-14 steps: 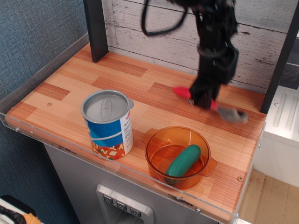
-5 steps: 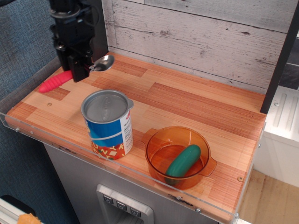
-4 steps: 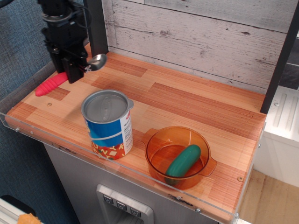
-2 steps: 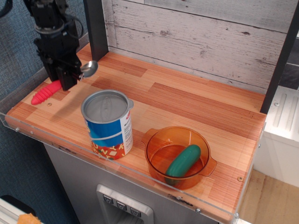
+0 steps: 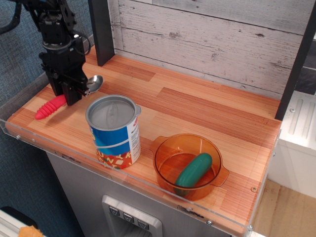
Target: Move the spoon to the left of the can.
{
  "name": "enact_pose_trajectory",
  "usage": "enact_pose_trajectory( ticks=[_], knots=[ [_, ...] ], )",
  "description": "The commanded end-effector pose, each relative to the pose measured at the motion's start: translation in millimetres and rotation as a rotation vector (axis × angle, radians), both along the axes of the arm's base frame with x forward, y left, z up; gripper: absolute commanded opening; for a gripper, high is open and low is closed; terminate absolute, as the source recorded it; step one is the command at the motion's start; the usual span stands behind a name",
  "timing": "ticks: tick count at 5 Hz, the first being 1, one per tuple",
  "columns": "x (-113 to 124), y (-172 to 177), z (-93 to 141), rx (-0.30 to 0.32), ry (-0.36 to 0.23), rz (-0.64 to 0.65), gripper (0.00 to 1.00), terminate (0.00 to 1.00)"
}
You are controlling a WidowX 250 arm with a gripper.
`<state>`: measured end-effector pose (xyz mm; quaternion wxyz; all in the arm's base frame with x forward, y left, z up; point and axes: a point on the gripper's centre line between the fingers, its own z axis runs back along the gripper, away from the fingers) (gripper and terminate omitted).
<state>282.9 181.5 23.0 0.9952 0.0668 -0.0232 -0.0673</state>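
One step was left: the pincer [image 5: 73, 94], gripping the spoon [image 5: 63, 98] at the can's [image 5: 114, 131] ten o'clock, should settle it flat on the counter [image 5: 197, 108] before releasing.

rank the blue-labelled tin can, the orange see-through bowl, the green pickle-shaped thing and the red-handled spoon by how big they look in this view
1. Blue-labelled tin can and orange see-through bowl: about alike; I won't split them.
2. Red-handled metal spoon, partly hidden by the gripper holding it, and farther from the camera.
3. Green pickle-shaped object in the bowl: close to the spoon, so unsure.
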Motion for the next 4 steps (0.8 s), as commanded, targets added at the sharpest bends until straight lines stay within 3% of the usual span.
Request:
enact_pose_trajectory(
  ticks=[1,2,3,4],
  knots=[
    [2.2,-13.6,9.6,0.012,-0.024,0.013,0.00,0.00],
    [2.3,-13.3,7.8,0.015,0.000,-0.007,0.00,0.00],
    [3.3,-12.8,4.5,0.015,0.013,-0.009,1.00,0.00],
    [3.8,-12.5,6.5,0.011,0.023,-0.015,1.00,0.00]
  ],
)
